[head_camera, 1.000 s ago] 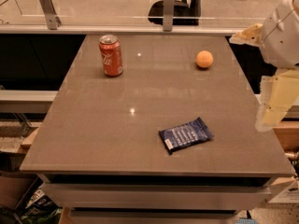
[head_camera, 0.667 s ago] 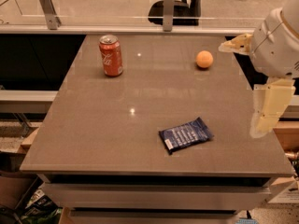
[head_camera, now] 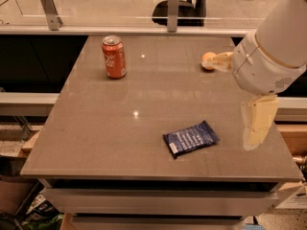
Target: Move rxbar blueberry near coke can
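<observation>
Hanging at the right of the frame with fingers spread and empty, the gripper (head_camera: 233, 102) is near the rxbar blueberry (head_camera: 190, 138), which lies flat at lower centre, well apart from the coke can (head_camera: 114, 57) at upper left, so grasping and carrying remain undone.

We see a navy rxbar blueberry (head_camera: 191, 138) with pale lettering, a red coke can (head_camera: 114, 57) with white script and a silver rim, an orange ball (head_camera: 207, 60), a grey-brown table (head_camera: 110, 128), and our cream-yellow gripper (head_camera: 259, 121) over its right edge.
</observation>
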Action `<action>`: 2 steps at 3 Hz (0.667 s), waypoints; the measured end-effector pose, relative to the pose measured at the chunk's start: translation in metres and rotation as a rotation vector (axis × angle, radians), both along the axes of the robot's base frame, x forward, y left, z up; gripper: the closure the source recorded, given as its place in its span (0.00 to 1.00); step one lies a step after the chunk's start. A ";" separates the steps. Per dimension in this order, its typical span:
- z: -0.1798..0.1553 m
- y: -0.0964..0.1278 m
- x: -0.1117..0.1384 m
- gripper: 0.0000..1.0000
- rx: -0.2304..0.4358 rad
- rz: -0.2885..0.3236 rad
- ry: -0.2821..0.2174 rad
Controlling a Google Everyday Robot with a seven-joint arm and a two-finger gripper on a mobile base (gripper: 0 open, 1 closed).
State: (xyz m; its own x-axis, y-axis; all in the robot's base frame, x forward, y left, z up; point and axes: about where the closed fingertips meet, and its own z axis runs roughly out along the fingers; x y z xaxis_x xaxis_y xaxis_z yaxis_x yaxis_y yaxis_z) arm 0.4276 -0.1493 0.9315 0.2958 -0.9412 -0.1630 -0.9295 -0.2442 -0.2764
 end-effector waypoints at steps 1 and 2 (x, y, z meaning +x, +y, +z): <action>-0.013 0.008 0.000 0.00 -0.061 0.022 -0.031; -0.028 0.014 0.003 0.00 -0.134 0.014 -0.060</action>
State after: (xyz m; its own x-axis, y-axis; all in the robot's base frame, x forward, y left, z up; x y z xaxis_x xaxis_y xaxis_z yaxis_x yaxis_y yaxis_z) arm 0.4303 -0.1355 0.9035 0.3142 -0.9492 -0.0178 -0.9085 -0.2952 -0.2959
